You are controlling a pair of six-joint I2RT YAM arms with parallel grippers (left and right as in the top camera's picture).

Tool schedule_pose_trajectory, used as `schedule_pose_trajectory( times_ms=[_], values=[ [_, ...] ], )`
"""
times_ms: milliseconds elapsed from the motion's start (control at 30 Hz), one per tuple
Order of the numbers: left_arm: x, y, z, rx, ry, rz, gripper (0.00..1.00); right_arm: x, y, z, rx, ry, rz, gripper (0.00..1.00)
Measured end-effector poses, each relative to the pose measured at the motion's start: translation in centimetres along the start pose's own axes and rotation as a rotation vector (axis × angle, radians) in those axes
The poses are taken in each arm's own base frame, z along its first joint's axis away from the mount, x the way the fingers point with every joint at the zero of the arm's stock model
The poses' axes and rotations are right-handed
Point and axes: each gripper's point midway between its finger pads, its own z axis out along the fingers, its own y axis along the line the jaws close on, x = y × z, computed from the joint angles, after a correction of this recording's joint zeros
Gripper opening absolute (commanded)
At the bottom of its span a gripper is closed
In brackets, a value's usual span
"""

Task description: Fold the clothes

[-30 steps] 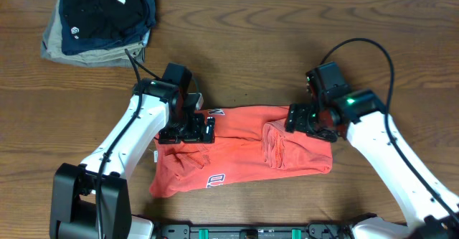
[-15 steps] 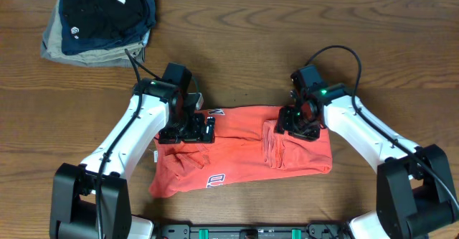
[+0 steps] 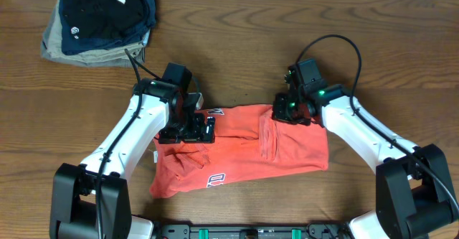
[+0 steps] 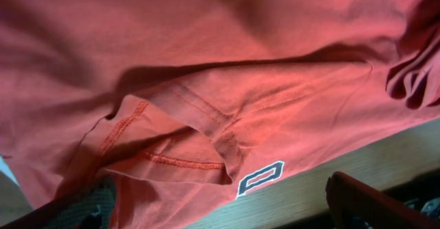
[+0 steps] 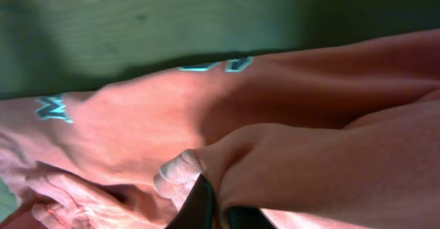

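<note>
The clothes, a coral-red T-shirt (image 3: 244,149), lie crumpled across the middle of the table with white lettering showing at the top left and front edges. My right gripper (image 3: 280,113) sits at the shirt's upper right edge. In the right wrist view it (image 5: 220,205) is shut on a bunched fold of the shirt (image 5: 323,146). My left gripper (image 3: 188,133) hovers over the shirt's upper left part. In the left wrist view its jaws (image 4: 227,212) stand wide open above the fabric (image 4: 206,64), holding nothing.
A stack of folded navy and khaki garments (image 3: 100,16) lies at the table's far left corner. Bare wood table (image 3: 237,52) stretches behind the shirt, and a narrow strip (image 4: 330,184) shows in front of it. The arms' base (image 3: 251,232) runs along the front edge.
My right gripper has moved left onto the shirt's upper right edge and shut on a fold of fabric, pulling the right side in slightly. The left arm has not moved.
</note>
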Motion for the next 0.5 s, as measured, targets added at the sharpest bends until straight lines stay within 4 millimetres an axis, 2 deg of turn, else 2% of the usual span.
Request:
schedule_pose_trajectory(
  times_ms=[33, 100, 133, 333, 500],
  values=[
    [0.0, 0.0, 0.0, 0.0, 0.0, 0.0, 0.98, -0.1, 0.2, 0.0, -0.007, -0.007, -0.001, 0.39],
    [0.0, 0.0, 0.0, 0.0, 0.0, 0.0, 0.98, -0.2, 0.8, 0.1, -0.023, -0.015, -0.013, 0.93],
    [0.0, 0.0, 0.0, 0.0, 0.0, 0.0, 0.98, -0.1, 1.0, 0.1, -0.025, -0.015, -0.018, 0.99],
    [0.0, 0.0, 0.0, 0.0, 0.0, 0.0, 0.98, 2.1, 0.0, 0.0, 0.012, 0.081, -0.005, 0.99],
    [0.0, 0.0, 0.0, 0.0, 0.0, 0.0, 0.98, 3.5, -0.3, -1.3, 0.044, 0.163, -0.077, 0.99]
  ],
)
